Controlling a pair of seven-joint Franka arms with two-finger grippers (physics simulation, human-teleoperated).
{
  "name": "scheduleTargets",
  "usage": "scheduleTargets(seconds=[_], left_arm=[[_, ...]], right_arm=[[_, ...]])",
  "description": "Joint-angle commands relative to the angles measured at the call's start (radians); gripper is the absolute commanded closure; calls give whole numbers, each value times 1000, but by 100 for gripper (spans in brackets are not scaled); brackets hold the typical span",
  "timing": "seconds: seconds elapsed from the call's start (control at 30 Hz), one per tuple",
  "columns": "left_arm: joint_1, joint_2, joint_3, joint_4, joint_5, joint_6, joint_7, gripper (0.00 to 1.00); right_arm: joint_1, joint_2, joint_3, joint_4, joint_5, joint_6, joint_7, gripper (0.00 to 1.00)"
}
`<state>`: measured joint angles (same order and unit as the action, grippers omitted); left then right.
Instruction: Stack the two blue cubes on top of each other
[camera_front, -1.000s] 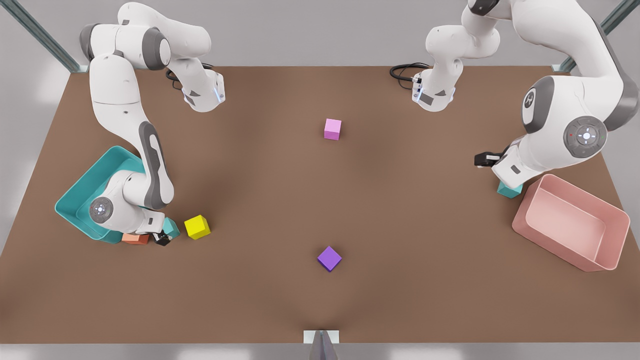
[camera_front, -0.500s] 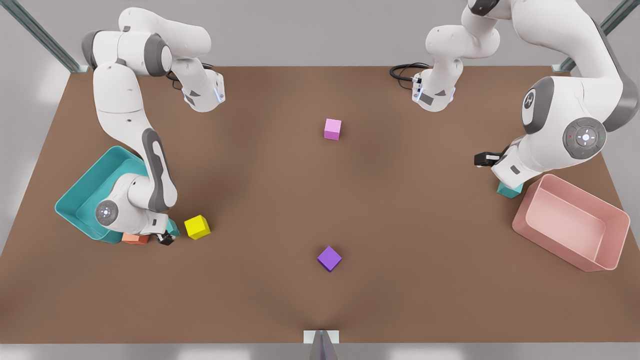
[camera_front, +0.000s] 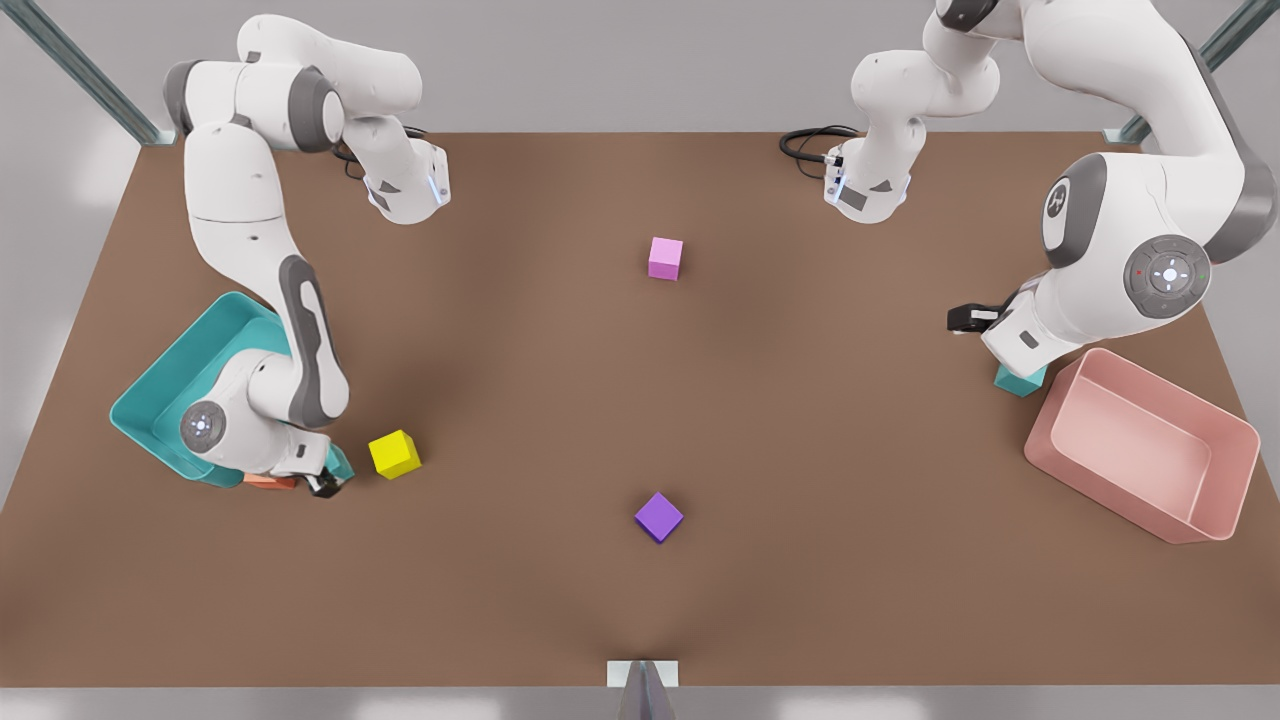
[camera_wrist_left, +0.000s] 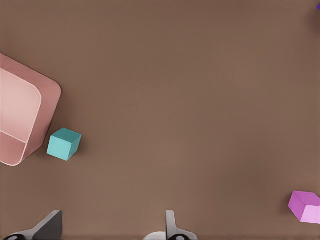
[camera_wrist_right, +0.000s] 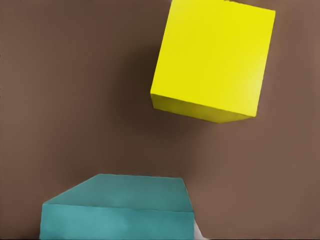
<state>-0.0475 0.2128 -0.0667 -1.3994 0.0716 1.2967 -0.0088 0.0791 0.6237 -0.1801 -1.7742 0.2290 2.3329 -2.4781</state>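
Plainly, the two blue cubes lie well apart at opposite ends of the surface (camera_front: 640, 400), so nothing is stacked yet and one cube has to be carried across to the other.

The first blue cube (camera_front: 341, 460) sits on the front view's left, just beside the yellow cube (camera_front: 394, 453) and near the teal bin (camera_front: 150, 390), with an orange cube (camera_front: 270, 482) close on its other side. The right gripper (camera_front: 322, 484) is down at the surface right against this cube. Its wrist view shows the cube's top face very near the lens, which suggests the arm has been brought low to take hold of it. Whether the right gripper is clamped on the cube or merely around it, I cannot tell. The crowding matters here: the neighbours leave little room, and a loose approach could nudge the yellow cube.

The second blue cube (camera_front: 1018, 380) rests on the front view's right, just beside the corner of the pink bin (camera_front: 1100, 490), partly under the left arm's wrist. The left gripper (camera_wrist_left: 113, 215) hangs above the bare surface with its fingers (camera_wrist_left: 50, 226) spread apart and nothing between them. It seems to wait there, perhaps keeping the drop spot in sight.

The pink cube (camera_front: 665, 257) and the purple cube (camera_front: 659, 516) stand in the middle, clear of both arms.
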Motion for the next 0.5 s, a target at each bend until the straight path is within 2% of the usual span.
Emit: scheduleTargets(seconds=[0.0,0.13,0.2,0.27,0.33,0.4,0.47], left_arm=[[1,-1,-1,0,-1,-1,0,0],[5,2,1,0,0,-1,0,0],[3,2,1,0,0,-1,0,0],[5,3,1,0,-1,-1,0,0],[6,7,1,0,-1,-1,0,0],[8,17,1,-3,-3,-1,-7,0],[129,72,5,-3,-7,50,-122,0]], right_arm=[[2,-32,2,2,20,-61,-19,50],[21,-68,22,76,41,-144,61,50],[94,-67,25,177,39,-268,255,50],[208,-56,25,245,39,-285,505,50],[318,5,42,380,46,-313,843,49],[419,132,68,599,41,-363,1200,49],[522,281,71,795,44,-368,1567,49]])
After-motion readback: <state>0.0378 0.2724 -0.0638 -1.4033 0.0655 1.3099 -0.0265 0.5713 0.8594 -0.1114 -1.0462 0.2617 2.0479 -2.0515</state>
